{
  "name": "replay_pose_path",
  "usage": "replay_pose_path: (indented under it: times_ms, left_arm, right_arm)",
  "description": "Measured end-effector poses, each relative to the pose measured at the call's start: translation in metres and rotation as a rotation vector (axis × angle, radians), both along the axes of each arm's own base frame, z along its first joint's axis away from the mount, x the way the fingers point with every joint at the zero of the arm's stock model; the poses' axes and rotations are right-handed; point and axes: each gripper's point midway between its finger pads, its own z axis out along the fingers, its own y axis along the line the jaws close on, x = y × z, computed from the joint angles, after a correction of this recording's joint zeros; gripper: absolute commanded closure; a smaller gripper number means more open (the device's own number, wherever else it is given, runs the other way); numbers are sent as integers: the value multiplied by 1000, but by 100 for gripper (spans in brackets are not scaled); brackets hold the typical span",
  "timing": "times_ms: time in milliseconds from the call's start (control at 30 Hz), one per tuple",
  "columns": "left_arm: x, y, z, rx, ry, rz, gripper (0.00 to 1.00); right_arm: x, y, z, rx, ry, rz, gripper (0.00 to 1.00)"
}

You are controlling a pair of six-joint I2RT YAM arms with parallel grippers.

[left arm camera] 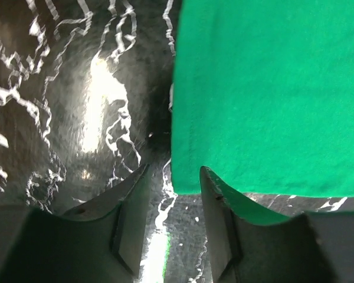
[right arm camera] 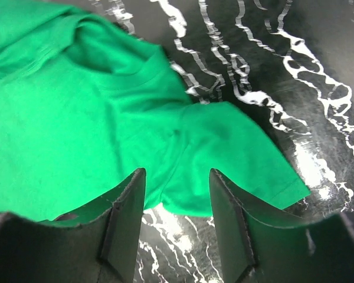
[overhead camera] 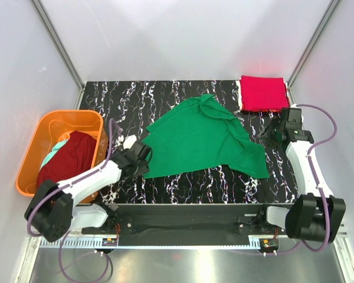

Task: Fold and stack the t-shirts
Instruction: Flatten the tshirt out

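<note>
Top external view: the green tee (overhead camera: 203, 138) lies spread but rumpled at the middle of the table (overhead camera: 124, 94), collar toward the right of the frame. A folded red tee (overhead camera: 263, 93) sits at upper right, well apart from it. A maroon tee (overhead camera: 71, 156) is heaped in the basket (overhead camera: 71, 113) at left, over a teal garment (overhead camera: 58, 147). The left gripper (overhead camera: 143, 154) sits at the green tee's lower-left edge and the right gripper (overhead camera: 271, 132) just beside its right side

Left wrist view: the jaws stand apart and clamp nothing; the hem (left arm camera: 186, 177) runs into the gap between them, flat on the table

Right wrist view: the jaws are likewise parted and empty, poised over a sleeve (right arm camera: 242, 159) near the bottom of the frame

Handling, as judged: the cloth is light, limp and not fragile. It will sag between any two holds, fall into creases wherever slack gathers, and probably slide readily on the glossy top. The stitched edges are the best purchase: a hem corner for one gripper and a matching shoulder or sleeve seam for the other. Each pinch should be low enough to catch every layer, so that the fold line stays straight
</note>
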Motion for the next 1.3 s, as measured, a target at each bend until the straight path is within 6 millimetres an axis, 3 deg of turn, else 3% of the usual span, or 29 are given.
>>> replay_pose_path:
  times_ms: [67,367,633,733,833,867,933,1133,1300]
  left_arm:
    - [-1,0,0,-33,-17,43,57]
    - [-13,-7,-22,-95,36,132,54]
    - [-16,-22,-25,-133,35,152,53]
    - [-12,-26,-25,-143,27,168,58]
    - [-7,-27,-26,-143,19,189,75]
    - [-6,-27,-26,-142,16,196,88]
    - [-5,-27,-27,-143,11,205,100]
    - [-13,-11,-18,-97,-2,220,100]
    - [-15,16,22,-66,-111,248,100]
  right_arm:
    - [-2,6,6,-7,-17,26,45]
    - [-9,16,-5,-2,26,64,45]
    - [-12,19,-10,12,37,78,45]
    - [-11,19,-10,12,37,78,45]
    - [-12,19,-10,13,38,79,45]
    - [-12,19,-10,13,38,79,45]
    - [-12,20,-10,13,40,79,45]
    - [-11,30,-26,50,85,116,49]
    - [-19,62,-60,91,202,219,50]
